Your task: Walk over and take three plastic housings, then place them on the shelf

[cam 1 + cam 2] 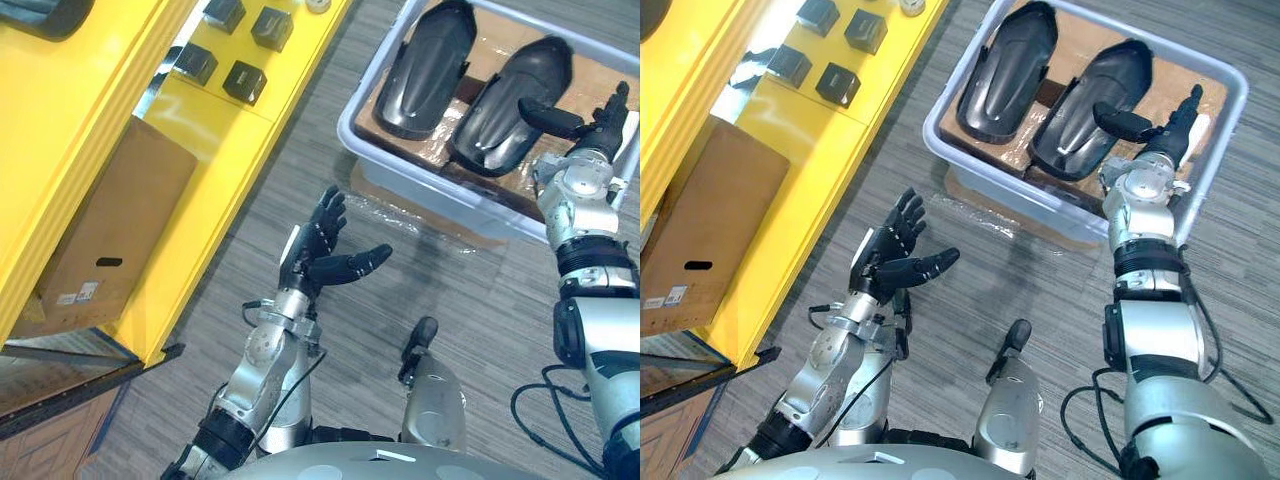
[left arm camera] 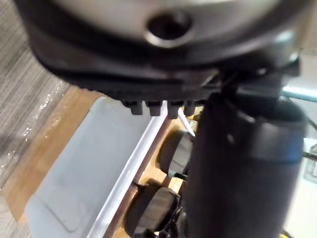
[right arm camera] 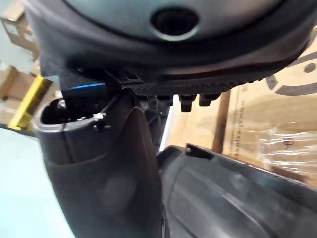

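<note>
Two black plastic housings lie side by side on cardboard in a pale plastic bin (image 1: 420, 185), one on the left (image 1: 428, 68) and one on the right (image 1: 510, 100). My right hand (image 1: 585, 125) is just to the right of the right housing (image 1: 1085, 105), fingers straight and thumb spread across it; I cannot tell whether it touches. In the right wrist view the housing (image 3: 233, 198) lies close past the thumb. My left hand (image 1: 320, 250) hangs open above the floor, between the bin and the yellow shelf (image 1: 230, 130), holding nothing.
Several small black boxes (image 1: 245, 80) sit on the yellow shelf at the left. A brown cardboard box (image 1: 110, 240) stands on it too. Flattened cardboard in plastic wrap (image 1: 420, 215) lies under the bin on the grey carpet.
</note>
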